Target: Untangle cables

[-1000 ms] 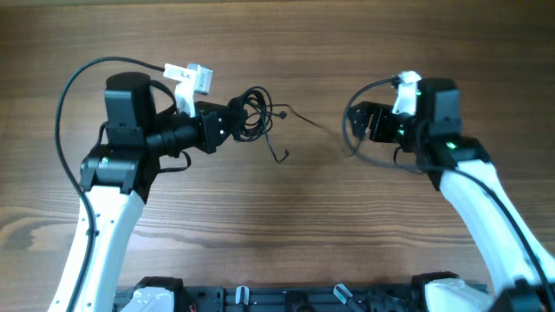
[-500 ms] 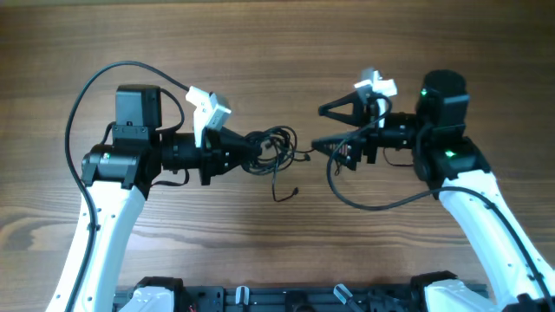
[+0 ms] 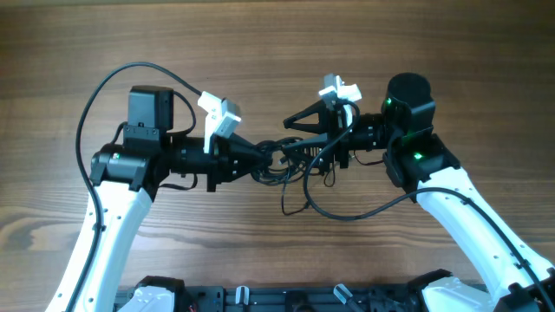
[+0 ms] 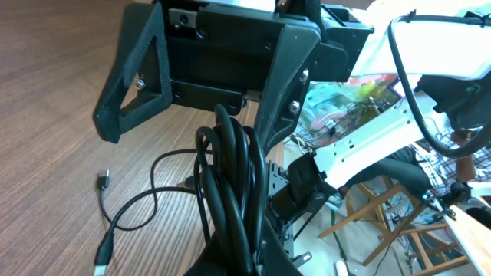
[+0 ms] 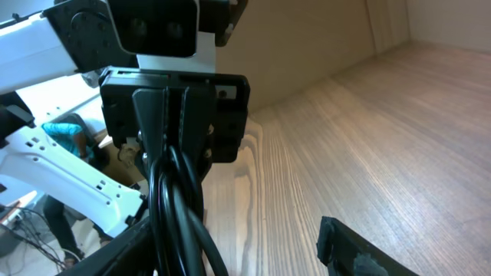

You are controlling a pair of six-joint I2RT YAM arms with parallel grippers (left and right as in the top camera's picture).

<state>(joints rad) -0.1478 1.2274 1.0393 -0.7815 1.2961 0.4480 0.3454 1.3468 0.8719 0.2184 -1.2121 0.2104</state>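
Currently the left gripper (image 3: pixel 258 162) is clamped on the cables (image 3: pixel 282 163), a black knotted bundle projecting from its fingertips, held clear of the table (image 3: pixel 277 52). The right gripper (image 3: pixel 292 139) faces the left gripper with its jaws apart, one finger on each side of the bundle's far end. Loose strands with plugs (image 4: pixel 102 182) dangle in the air below the left gripper.

Wood-grain table (image 3: pixel 277 52), brown, grain running 9 to 3 o'clock in the overhead view. Left wrist view: pale wooden frame (image 4: pixel 374 201), chair or stool, stood at 4 o'clock past the table edge. Colourful clutter (image 4: pixel 349 96) at 2 o'clock, too blurred to name. Right wrist view: plain beige wall (image 5: pixel 307 46) at 12 o'clock behind the table.
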